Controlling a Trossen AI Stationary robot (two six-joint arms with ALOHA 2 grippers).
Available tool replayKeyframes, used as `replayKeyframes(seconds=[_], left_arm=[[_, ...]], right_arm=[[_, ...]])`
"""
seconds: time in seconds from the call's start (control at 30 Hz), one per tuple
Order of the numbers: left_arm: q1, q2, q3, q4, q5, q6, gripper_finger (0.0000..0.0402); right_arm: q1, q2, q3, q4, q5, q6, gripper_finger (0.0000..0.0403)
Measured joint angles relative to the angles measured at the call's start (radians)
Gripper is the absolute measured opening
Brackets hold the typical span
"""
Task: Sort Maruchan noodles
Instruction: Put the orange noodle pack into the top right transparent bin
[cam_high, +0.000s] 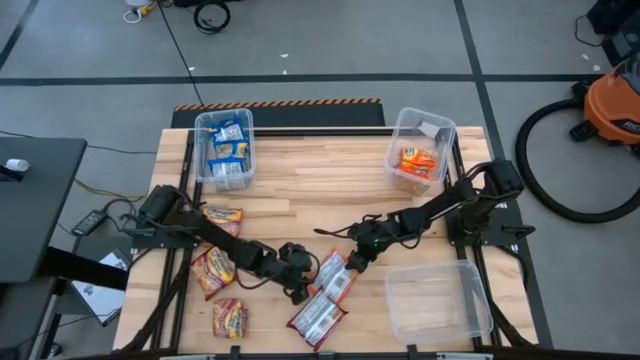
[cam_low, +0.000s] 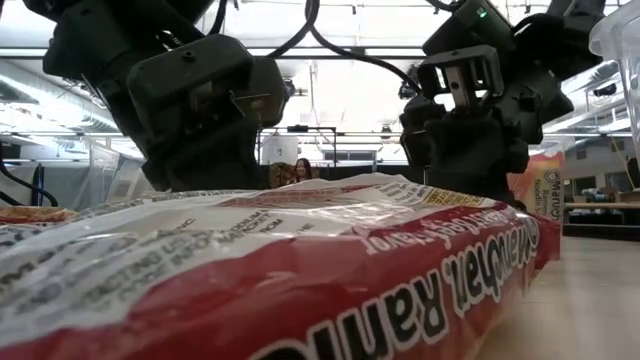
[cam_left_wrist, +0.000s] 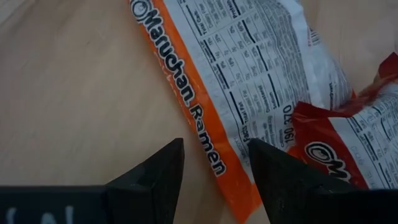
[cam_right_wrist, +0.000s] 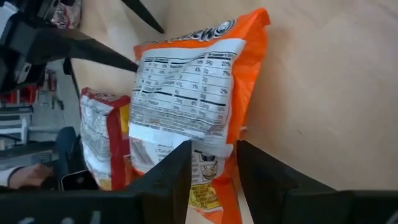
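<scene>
An orange Maruchan packet (cam_high: 335, 277) lies white back up near the table's middle. Its upper part shows orange in the low view (cam_low: 541, 190), rising behind a red packet (cam_high: 318, 318) that lies flat by the near edge. My right gripper (cam_right_wrist: 214, 149) is closing on the orange packet's near end (cam_right_wrist: 208, 165). My left gripper (cam_left_wrist: 214, 152) is open, its fingers on either side of the packet's orange long edge (cam_left_wrist: 205, 134); I cannot tell whether they touch it. Three more orange-red packets (cam_high: 213, 270) lie flat on the left. My right gripper is closing on the orange packet at the end nearest it (cam_right_wrist: 211, 163), fingers set on its white printed back and slanting down from the table's right. The packet is wider than the gap, and the fingers hide the contact. That end looks raised; the other end (cam_right_wrist: 245, 25) points toward my left gripper.
A clear bin with blue-and-yellow packets (cam_high: 225, 148) stands far left, and a clear bin with orange packets (cam_high: 422, 150) far right. A larger clear bin (cam_high: 438, 300) sits near right. Both arms meet at the table's middle. A vacuum and cables lie on the floor beyond the table.
</scene>
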Motion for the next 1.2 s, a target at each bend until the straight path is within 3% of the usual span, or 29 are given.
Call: replayKeyframes(seconds=[0.17, 0.37, 0.6, 0.9, 1.2], left_arm=[[0.01, 0.002, -0.001, 0.002, 0.007, -0.001, 0.0192], [0.013, 0.004, -0.001, 0.005, -0.009, -0.004, 0.0192], [0.017, -0.051, -0.008, -0.048, -0.009, -0.007, 0.0192], [0.028, -0.275, -0.007, -0.314, -0.025, 0.014, 0.0192], [0.028, -0.433, -0.005, -0.391, -0.137, 0.051, 0.0192]], right_arm=[[-0.006, 0.0, 0.0, -0.002, 0.011, -0.001, 0.0092], [-0.022, -0.001, 0.0, -0.001, 0.026, -0.037, 0.001], [-0.032, -0.027, 0.006, -0.026, 0.016, -0.057, 0.0006], [-0.031, -0.167, 0.187, -0.49, 0.122, -0.266, 0.0003], [-0.035, -0.239, 0.449, -0.91, 0.271, -0.556, 0.0002]])
